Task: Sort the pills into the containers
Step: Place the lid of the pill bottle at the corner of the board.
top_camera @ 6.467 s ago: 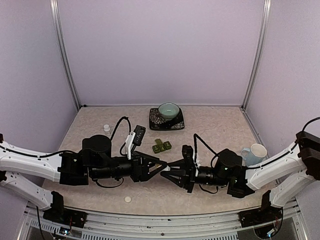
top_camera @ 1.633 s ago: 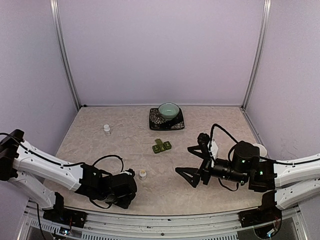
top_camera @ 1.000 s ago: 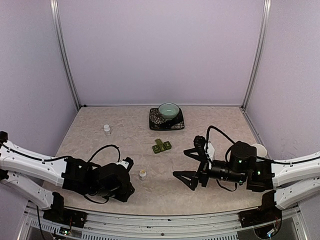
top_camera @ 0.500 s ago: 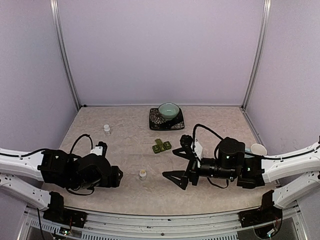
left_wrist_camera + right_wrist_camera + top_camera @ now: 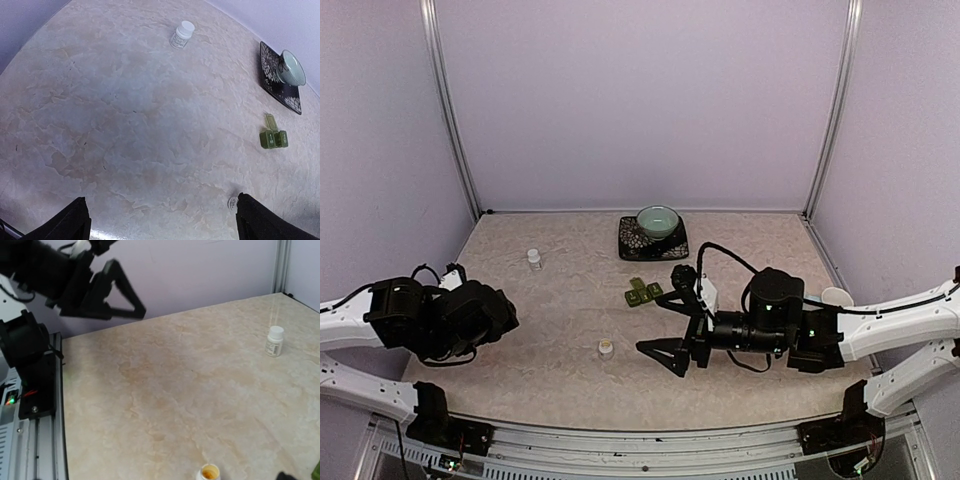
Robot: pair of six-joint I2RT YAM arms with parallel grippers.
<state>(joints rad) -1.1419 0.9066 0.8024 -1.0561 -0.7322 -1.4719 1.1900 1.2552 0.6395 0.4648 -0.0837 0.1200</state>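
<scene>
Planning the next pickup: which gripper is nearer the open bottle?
Right. The right gripper sits open just to the right of the open bottle, fingers pointing its way. The left gripper, also open, is far off to the bottle's left.

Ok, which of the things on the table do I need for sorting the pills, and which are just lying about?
For the job: green pill organizer, open pill bottle, capped white bottle.
Lying about: teal bowl, black patterned plate under it, pale mug.
</scene>
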